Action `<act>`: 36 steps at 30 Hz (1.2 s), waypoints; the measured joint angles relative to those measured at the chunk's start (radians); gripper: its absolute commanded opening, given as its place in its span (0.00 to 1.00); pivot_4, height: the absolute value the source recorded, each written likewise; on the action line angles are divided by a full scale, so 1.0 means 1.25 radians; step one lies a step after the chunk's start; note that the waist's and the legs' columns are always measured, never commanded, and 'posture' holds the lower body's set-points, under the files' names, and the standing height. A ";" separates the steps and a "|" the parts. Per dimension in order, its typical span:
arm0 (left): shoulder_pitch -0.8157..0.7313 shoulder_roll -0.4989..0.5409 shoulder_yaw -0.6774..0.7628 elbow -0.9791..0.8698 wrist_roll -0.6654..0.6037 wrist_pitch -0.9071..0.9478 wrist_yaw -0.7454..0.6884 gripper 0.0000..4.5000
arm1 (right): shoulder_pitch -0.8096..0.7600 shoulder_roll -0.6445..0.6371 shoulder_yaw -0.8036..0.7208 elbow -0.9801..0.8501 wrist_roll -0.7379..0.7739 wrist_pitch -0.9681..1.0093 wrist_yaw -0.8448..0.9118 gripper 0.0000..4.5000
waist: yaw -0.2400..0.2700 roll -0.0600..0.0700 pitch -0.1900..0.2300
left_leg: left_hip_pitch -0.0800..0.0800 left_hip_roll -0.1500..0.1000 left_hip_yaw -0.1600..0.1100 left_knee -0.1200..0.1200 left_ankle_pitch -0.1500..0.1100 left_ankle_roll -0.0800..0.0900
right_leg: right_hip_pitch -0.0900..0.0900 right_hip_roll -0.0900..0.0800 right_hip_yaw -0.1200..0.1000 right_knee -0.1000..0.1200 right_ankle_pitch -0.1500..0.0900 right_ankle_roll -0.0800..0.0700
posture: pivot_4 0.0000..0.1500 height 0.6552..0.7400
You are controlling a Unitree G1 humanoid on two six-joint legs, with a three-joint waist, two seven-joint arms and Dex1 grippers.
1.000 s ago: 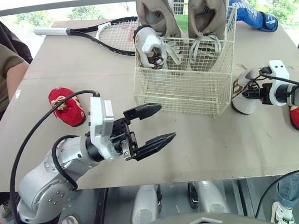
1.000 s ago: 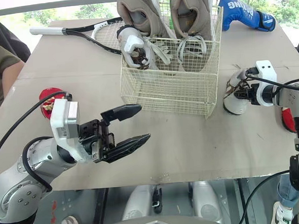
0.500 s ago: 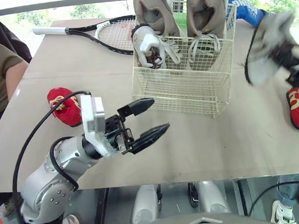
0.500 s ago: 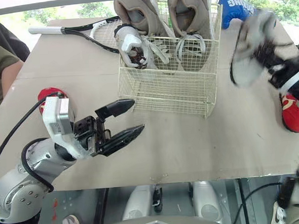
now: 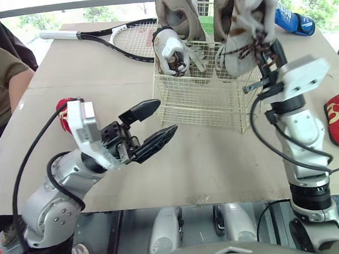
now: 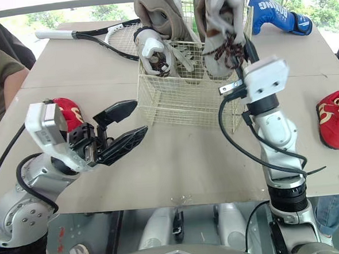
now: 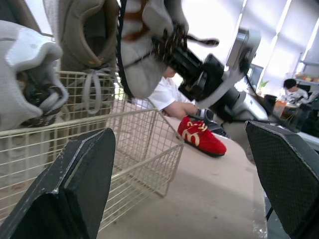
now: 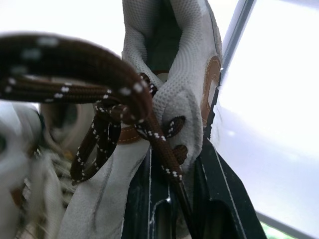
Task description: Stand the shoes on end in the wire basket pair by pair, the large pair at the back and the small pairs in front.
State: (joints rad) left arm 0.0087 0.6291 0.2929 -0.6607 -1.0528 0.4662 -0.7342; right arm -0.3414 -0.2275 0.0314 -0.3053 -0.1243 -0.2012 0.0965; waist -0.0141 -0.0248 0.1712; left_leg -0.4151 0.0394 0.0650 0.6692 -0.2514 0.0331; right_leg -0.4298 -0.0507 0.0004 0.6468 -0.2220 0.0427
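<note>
Right hand (image 5: 266, 47) risen, gripping white mesh shoe (image 5: 254, 6)

The right gripper (image 5: 270, 49) has swung the small white shoe (image 5: 246, 24) up off the right side of the table, where it sat a second ago. It now holds the shoe clamped, brown laces dangling, over the right end of the wire basket (image 5: 202, 102). The left gripper (image 5: 164, 117) has drawn back and up a little toward the red shoe (image 6: 71, 113) on the left, and its wrist now covers part of that shoe.
</note>
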 measured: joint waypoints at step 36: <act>0.122 -0.168 0.184 0.017 0.302 0.133 0.719 1.00 | 0.014 -0.386 -0.024 -0.202 0.735 0.439 0.674 1.00 | 0.024 -0.005 -0.002 | 0.012 0.001 -0.003 0.000 -0.003 0.006 | 0.015 -0.003 -0.003 -0.001 -0.002 -0.004 | 1.00 1.00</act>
State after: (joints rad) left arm 0.1607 0.4196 0.5232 -0.6392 -0.6753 0.6323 0.1640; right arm -0.3235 -0.7099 0.0016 -0.5583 0.7945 0.3479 0.9396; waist 0.0165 -0.0316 0.1686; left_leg -0.3999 0.0407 0.0611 0.6691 -0.2557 0.0401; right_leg -0.4111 -0.0546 -0.0032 0.6451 -0.2243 0.0379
